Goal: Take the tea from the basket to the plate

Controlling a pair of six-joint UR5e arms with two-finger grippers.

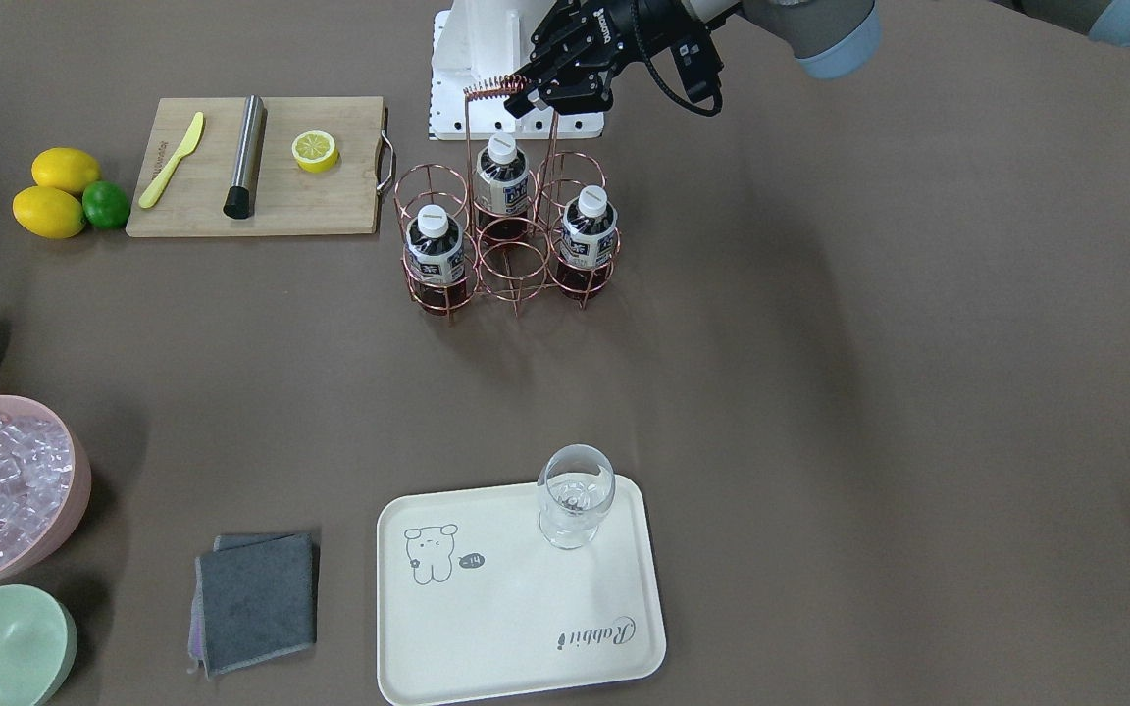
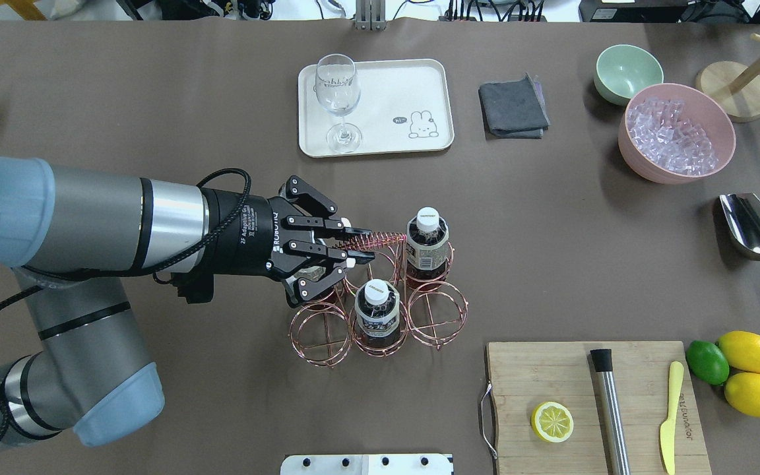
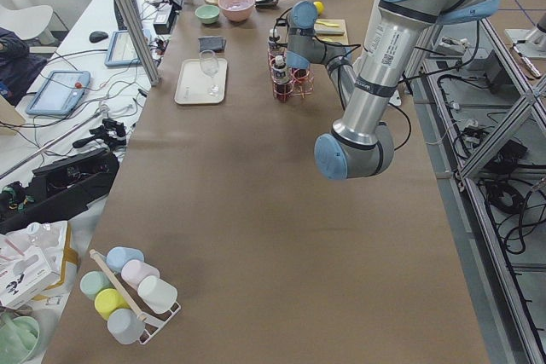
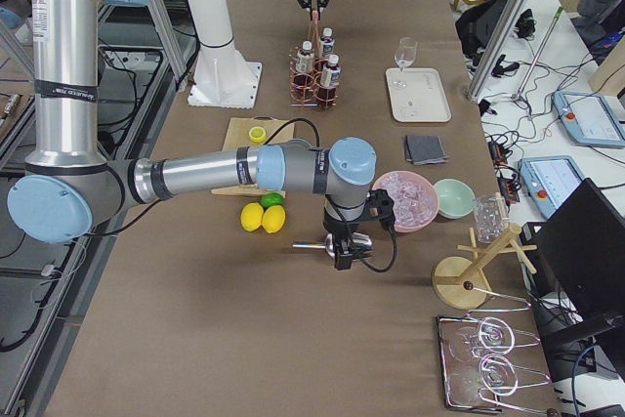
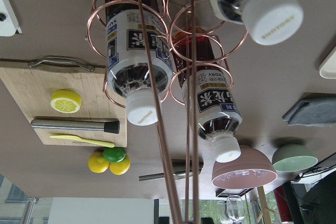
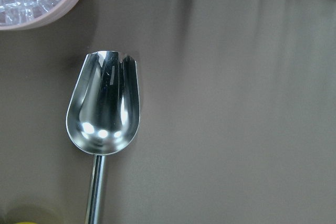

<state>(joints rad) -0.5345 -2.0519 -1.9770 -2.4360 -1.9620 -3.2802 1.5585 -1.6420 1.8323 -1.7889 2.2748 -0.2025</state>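
All 3 tea bottles are seated upright in the basket (image 2: 430, 284). 1 (image 2: 427, 245) is in a ring on the side far from the robot, and 1 (image 2: 377, 315) is in the middle ring on the robot's side. 1 (image 1: 589, 230) is in a ring below the left gripper (image 2: 361, 244) and is mostly hidden from overhead. No tea is on the plate (image 2: 393, 79), which is placed well beyond the basket, away from the robot. A wine glass (image 2: 337, 86) is standing at 1 corner of the plate.

The left gripper is held tilted downward at the basket's coiled handle top (image 2: 390, 238). Its jaws are drawn in on both sides of the coil, so the handle appears to be clamped, not a bottle. The right gripper is seen only in a side view, far from the basket, over a metal scoop (image 6: 105, 111). Whether its jaws are released or clenched cannot be told.

The task is judged to be at its start. If the handle is pulled upward, the whole basket could be lifted and swung, and the bottles could be tipped in their rings. If a bottle is drawn out at an angle, it could be caught by a ring or by the handle wires. At the plate, the glass could be knocked if a bottle is set down too close to it.
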